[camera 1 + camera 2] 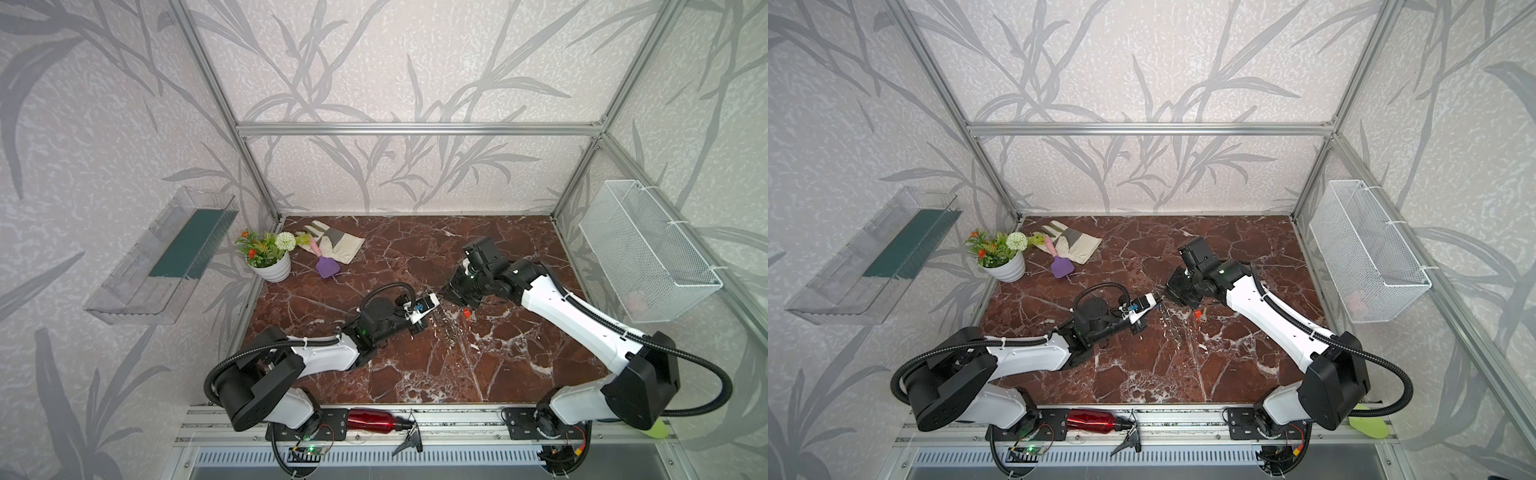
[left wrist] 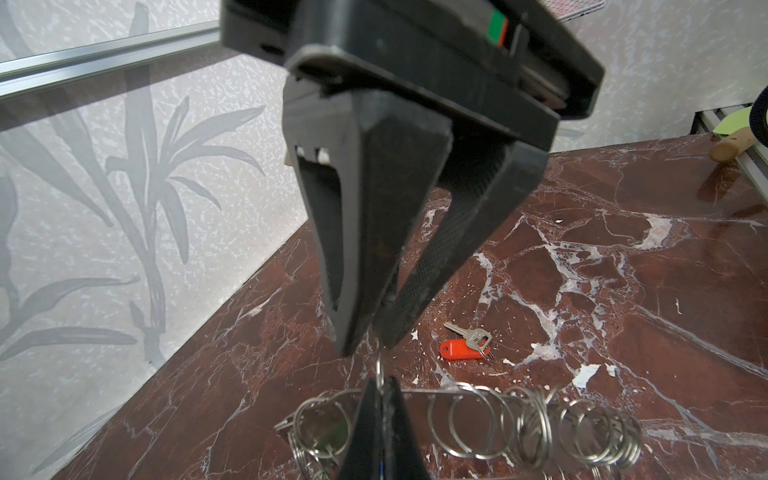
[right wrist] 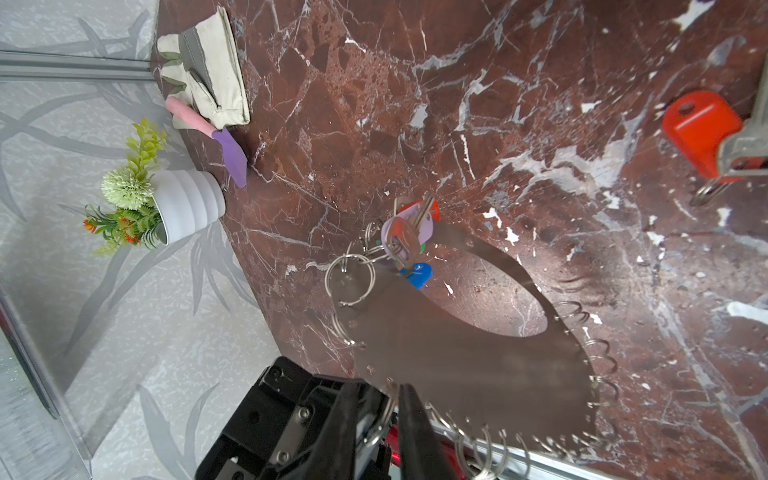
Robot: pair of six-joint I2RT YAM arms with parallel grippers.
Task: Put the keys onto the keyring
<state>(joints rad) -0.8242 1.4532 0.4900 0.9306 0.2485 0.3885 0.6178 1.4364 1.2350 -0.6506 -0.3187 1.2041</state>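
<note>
The left gripper (image 2: 378,386) pinches a thin wire split ring (image 2: 379,368) of the keyring (image 3: 457,365), a flat matte grey crescent plate with an oval hole. The right gripper (image 2: 368,345) meets it tip to tip, jaws narrow about that ring; whether they clamp I cannot tell. Plastic-tagged keys (image 3: 409,237) cluster at the plate's end nearer to both. A red-tagged key (image 2: 467,343) lies on glossy veined marble (image 2: 623,332) beside the right gripper. Behind the left gripper, a ribbed white pot (image 1: 272,270) holds plastic flowers (image 1: 266,245).
</note>
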